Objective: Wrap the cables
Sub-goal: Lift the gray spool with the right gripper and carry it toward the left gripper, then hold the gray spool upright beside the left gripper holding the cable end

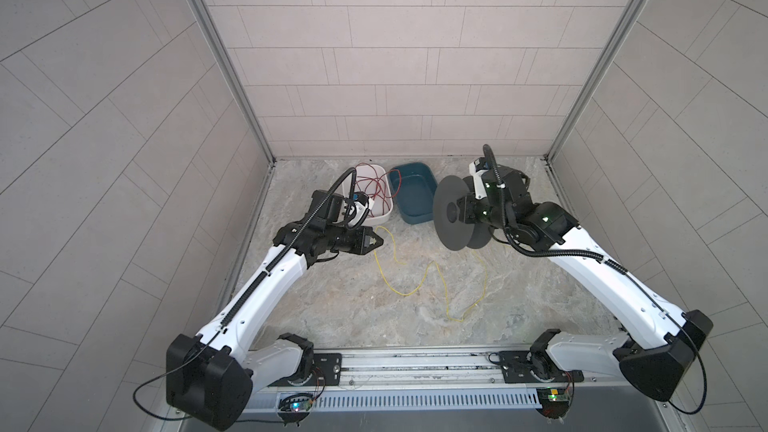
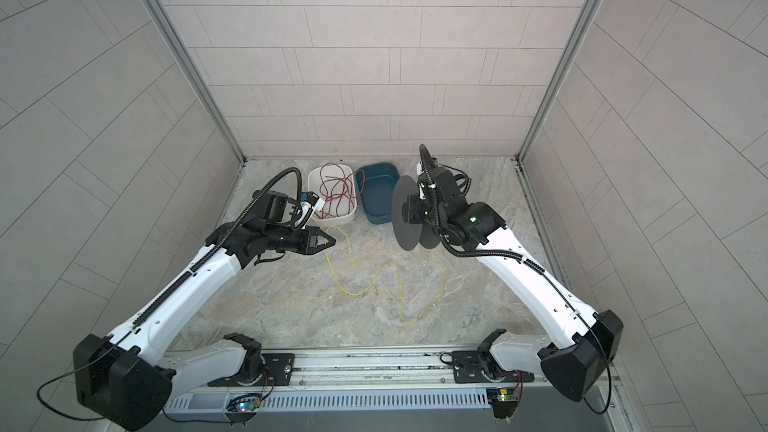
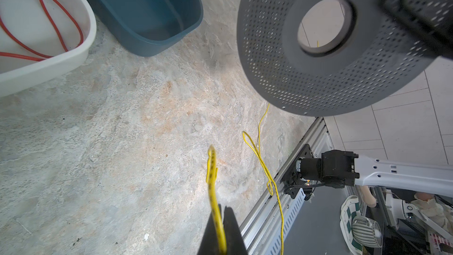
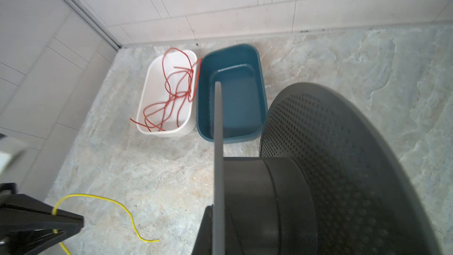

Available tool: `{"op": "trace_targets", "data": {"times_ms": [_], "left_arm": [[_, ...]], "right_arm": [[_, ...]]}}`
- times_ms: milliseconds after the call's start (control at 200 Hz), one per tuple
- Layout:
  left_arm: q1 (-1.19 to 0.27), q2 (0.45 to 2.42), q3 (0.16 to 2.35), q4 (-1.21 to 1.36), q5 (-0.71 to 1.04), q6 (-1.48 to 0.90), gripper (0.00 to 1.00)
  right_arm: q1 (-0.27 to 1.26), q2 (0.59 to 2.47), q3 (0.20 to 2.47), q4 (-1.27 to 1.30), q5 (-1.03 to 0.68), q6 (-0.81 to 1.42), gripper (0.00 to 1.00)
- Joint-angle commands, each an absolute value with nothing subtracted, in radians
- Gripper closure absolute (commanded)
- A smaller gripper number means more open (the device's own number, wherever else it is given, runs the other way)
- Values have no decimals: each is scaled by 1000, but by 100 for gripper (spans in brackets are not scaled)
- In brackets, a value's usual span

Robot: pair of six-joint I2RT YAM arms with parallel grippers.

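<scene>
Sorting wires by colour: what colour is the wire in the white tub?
The wire is red, clearest in the right wrist view.

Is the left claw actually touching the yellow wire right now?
Touching. In the left wrist view the yellow wire runs straight into the tip of the shut left claw and is pinched there, with no gap showing.

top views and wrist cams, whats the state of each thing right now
left gripper, shut on yellow cable near its end
right gripper, shut on spool flange
yellow cable, loose curves on the table, far end hidden behind spool
spool, held on edge, no turns visible on hub
white bin, holds tangled red wire
blue bin, empty
</scene>
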State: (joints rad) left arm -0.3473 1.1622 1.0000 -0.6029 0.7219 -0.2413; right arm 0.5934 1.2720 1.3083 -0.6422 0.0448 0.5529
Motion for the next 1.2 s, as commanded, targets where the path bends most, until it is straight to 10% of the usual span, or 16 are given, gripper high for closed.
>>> {"op": "trace_targets", "data": {"times_ms": [0,1191], "left_arm": [[-353,1154,992,-598,716,-213,100],[-354,1130,950,-603,691,-211,100]], "right_arm": [[658,1311,1305,-557,196,579,100],[781,1657,1285,-378,442,722,91]]}}
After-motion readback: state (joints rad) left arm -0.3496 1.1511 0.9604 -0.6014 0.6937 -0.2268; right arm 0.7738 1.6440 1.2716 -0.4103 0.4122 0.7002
